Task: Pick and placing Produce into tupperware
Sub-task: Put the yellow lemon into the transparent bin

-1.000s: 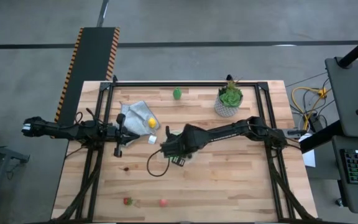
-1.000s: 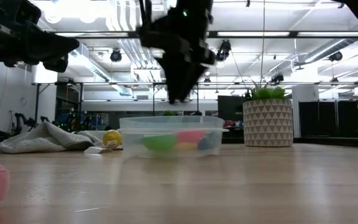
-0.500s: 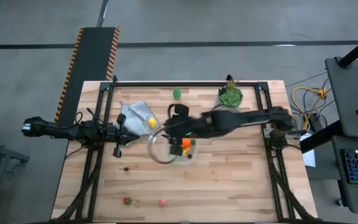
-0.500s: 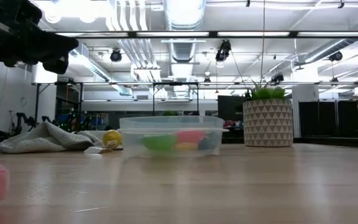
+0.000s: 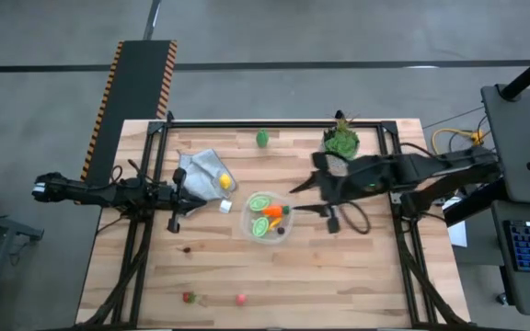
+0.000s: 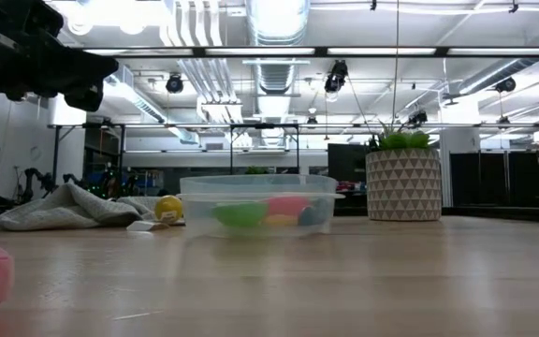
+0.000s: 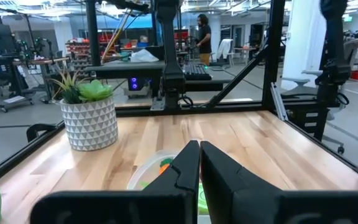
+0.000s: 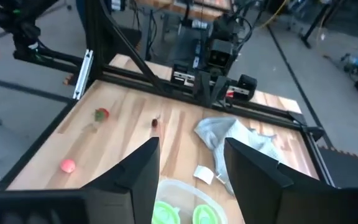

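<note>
The right fingers (image 5: 309,199) are hanging spread and empty high above the table, the left fingers (image 5: 178,198) pressed together.

You see a clear tupperware (image 5: 269,218) holding green and orange produce (image 5: 267,216). At ten o'clock from it, a yellow piece (image 5: 224,180) lies on a grey cloth (image 5: 202,172). The plant (image 5: 341,141) is green, its pale pot (image 6: 402,184) triangle-patterned. Both arms are black.
</note>
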`<control>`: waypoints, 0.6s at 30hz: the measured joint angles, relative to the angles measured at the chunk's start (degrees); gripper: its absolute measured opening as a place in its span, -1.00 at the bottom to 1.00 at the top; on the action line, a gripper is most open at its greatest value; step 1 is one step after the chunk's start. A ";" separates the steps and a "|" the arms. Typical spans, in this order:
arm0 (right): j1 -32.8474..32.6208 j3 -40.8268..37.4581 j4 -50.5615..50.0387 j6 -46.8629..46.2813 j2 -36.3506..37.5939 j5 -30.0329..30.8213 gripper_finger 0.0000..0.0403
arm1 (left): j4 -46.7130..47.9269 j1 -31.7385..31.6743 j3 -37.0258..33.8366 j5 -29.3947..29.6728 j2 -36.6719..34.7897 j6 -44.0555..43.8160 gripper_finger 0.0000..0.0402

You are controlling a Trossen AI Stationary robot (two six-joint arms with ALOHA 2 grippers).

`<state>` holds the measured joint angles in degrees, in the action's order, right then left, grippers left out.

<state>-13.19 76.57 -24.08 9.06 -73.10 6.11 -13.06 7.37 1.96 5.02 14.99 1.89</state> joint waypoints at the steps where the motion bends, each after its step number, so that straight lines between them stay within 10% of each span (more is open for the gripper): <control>1: 0.07 -3.84 2.52 0.03 2.45 -0.02 -0.16 | -0.03 0.00 0.00 0.20 -0.05 0.00 -1.00; 10: 4.51 -37.16 35.43 1.90 17.22 0.07 -0.21 | -0.17 -0.02 0.00 10.73 -0.11 0.03 -1.00; 18: 11.31 -51.35 54.38 4.52 17.73 0.00 -0.12 | -3.81 -0.02 -0.02 15.49 0.24 3.60 -1.00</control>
<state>-1.88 25.22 30.31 13.58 -55.37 6.11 -16.88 7.35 1.93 20.51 15.23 5.49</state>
